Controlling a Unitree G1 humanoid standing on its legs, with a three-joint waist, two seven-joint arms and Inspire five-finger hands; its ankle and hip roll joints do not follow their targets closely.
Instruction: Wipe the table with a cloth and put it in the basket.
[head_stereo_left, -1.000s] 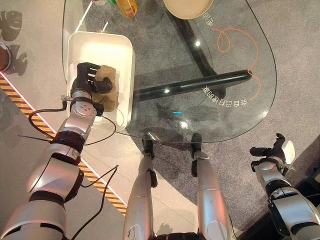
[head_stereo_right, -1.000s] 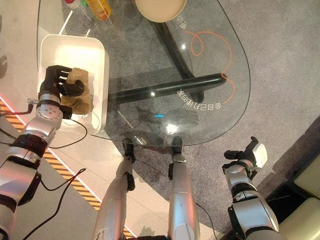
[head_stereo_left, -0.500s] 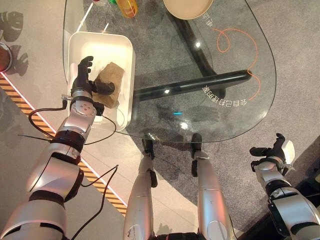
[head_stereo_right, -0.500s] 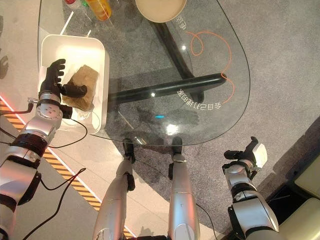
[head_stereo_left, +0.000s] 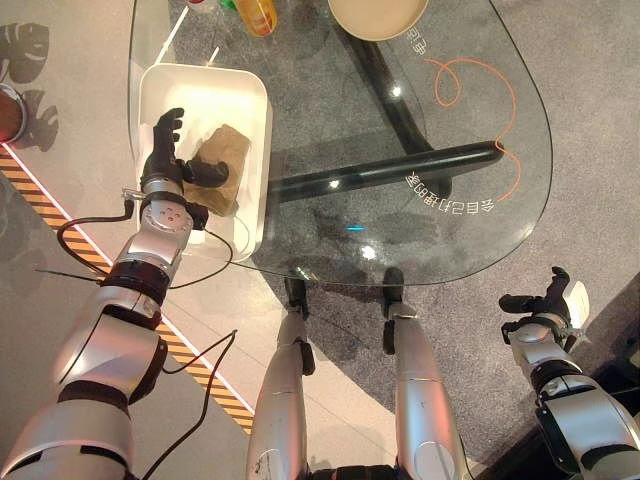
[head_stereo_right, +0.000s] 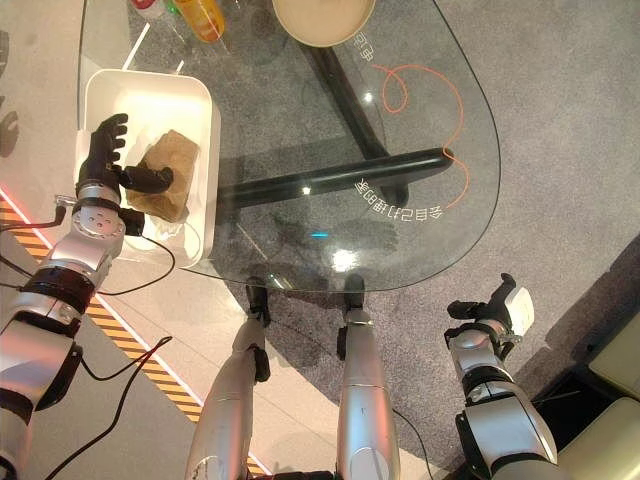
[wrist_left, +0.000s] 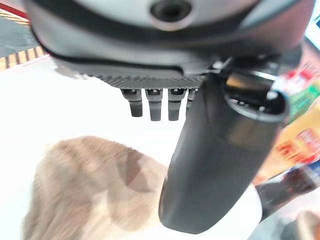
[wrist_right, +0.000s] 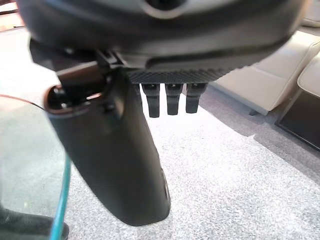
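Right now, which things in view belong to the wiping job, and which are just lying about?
Job:
- brown cloth, lying in the basket
- white basket at the table's left edge
- glass table
- left hand, open over the basket

Lying about:
- beige bowl at the far edge
- orange bottle
- right hand, idle beside the table

The cloth (head_stereo_left: 218, 167) lies in the basket (head_stereo_left: 249, 105) on the table's (head_stereo_left: 400, 200) left edge.
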